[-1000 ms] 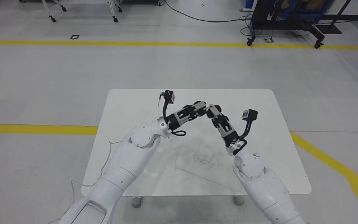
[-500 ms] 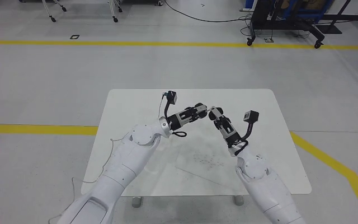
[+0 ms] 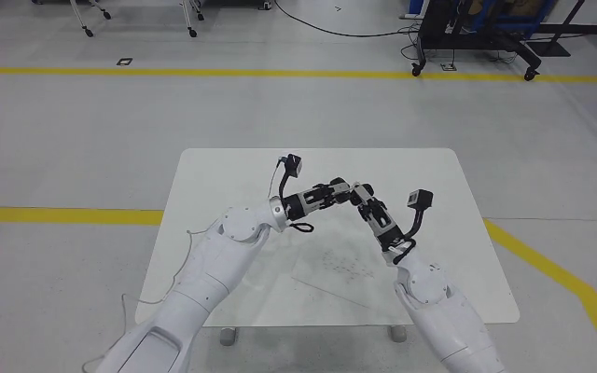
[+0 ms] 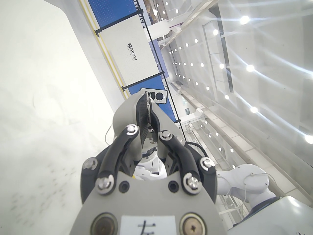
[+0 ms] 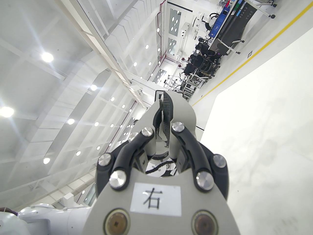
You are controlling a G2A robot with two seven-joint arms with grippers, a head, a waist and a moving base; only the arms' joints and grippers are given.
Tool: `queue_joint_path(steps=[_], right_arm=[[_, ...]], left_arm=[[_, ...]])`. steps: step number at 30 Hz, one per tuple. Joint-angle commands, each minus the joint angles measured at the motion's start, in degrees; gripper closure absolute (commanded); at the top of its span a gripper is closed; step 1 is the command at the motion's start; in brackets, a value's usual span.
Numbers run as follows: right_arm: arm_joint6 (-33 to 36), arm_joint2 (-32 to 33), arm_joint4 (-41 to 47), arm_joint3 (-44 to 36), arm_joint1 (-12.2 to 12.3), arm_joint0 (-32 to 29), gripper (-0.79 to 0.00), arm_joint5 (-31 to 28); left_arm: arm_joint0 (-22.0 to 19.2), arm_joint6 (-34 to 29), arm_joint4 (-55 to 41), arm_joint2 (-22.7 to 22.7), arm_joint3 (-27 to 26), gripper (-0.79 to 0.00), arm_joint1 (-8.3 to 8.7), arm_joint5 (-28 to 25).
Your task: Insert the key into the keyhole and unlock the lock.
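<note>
Evidently, left gripper [image 4: 147, 99] and right gripper [image 5: 162, 100], both pinched together, meet tip to tip above the table [image 3: 471, 238]; key and lock too small to tell. Align squarely before pushing.

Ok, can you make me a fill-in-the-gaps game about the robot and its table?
1. The table has a ___ top.
2. The floor lines are painted ___.
3. The left gripper and the right gripper are close together above the ___.

Missing words: white, yellow, table.
</note>
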Motion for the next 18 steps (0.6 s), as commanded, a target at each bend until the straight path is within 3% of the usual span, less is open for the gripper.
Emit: queue_joint_path(steps=[1,18], right_arm=[[-0.1,0.1,0.0,-0.3,0.0,-0.4,0.000,-0.1],[0.0,0.6,-0.6,-1.5,-0.4,-1.4,0.000,0.0]], left_arm=[[-0.1,-0.1,0.5,0.0,0.2,0.000,-0.02,0.2],[0.0,0.0,2.4,-0.2,0.0,0.000,-0.11,0.2]])
